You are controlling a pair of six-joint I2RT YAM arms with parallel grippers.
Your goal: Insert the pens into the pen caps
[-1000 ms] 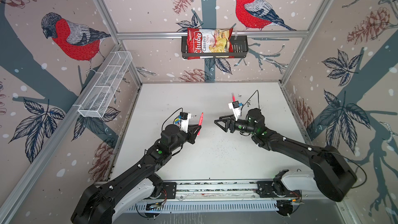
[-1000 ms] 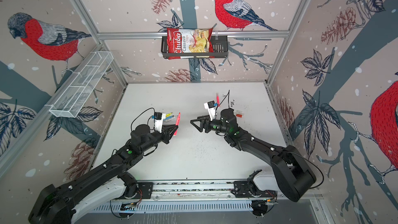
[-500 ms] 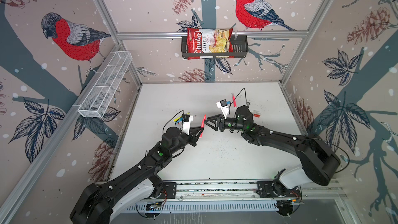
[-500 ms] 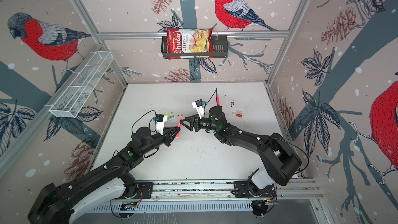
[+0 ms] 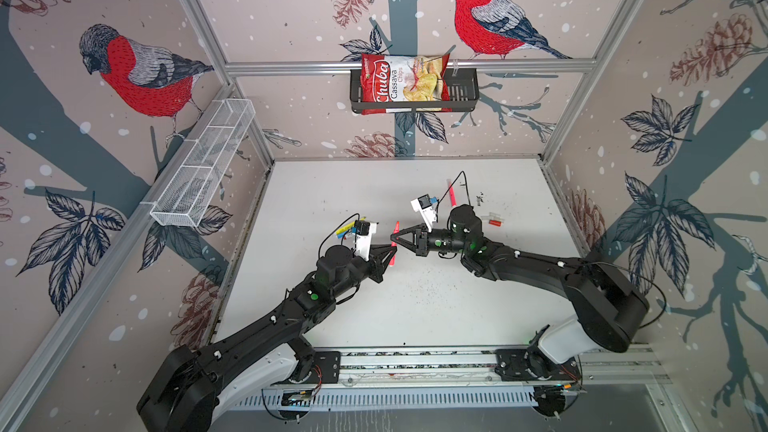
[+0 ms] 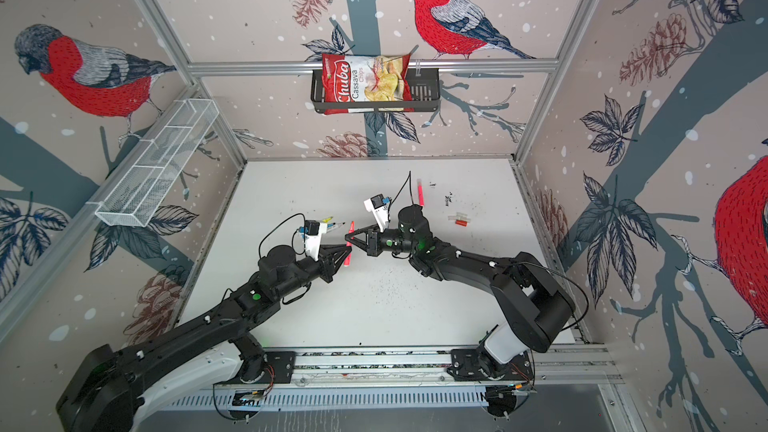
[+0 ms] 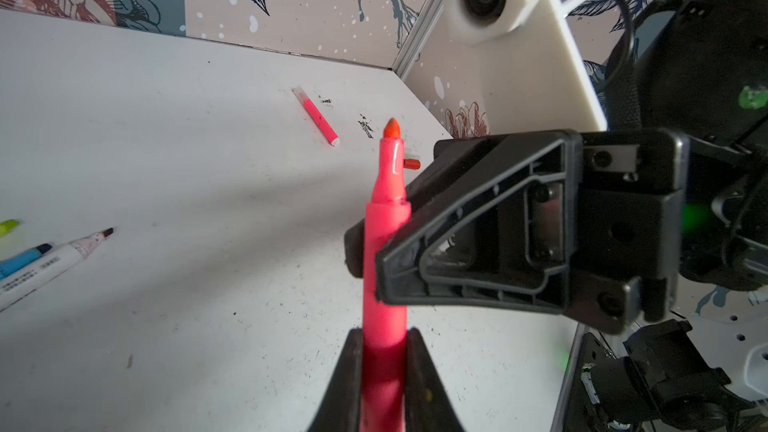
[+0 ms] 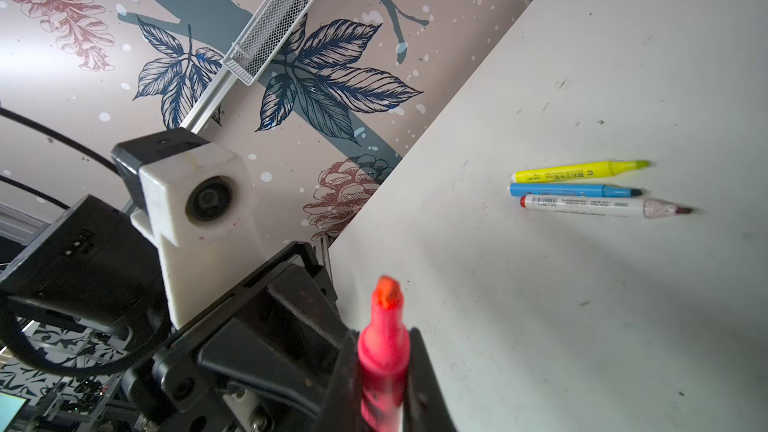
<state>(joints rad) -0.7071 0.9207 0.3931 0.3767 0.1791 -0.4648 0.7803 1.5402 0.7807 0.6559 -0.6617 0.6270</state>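
1. Tools both clamp one pink pen [image 7: 386,218], held tip-up near the middle of the bench [image 7: 166,160].
2. Your left tool [image 7: 384,351] pinches its lower barrel; your right tool [image 8: 384,338] is closed on it higher up.
3. Another pen [image 5: 452,197] and a red cap [image 5: 495,223] lie beyond your right arm.

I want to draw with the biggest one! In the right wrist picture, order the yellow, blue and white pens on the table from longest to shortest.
1. white pen: clearly longest.
2. yellow pen and blue pen: they look alike in length, so I won't rank them.
All three lie side by side.
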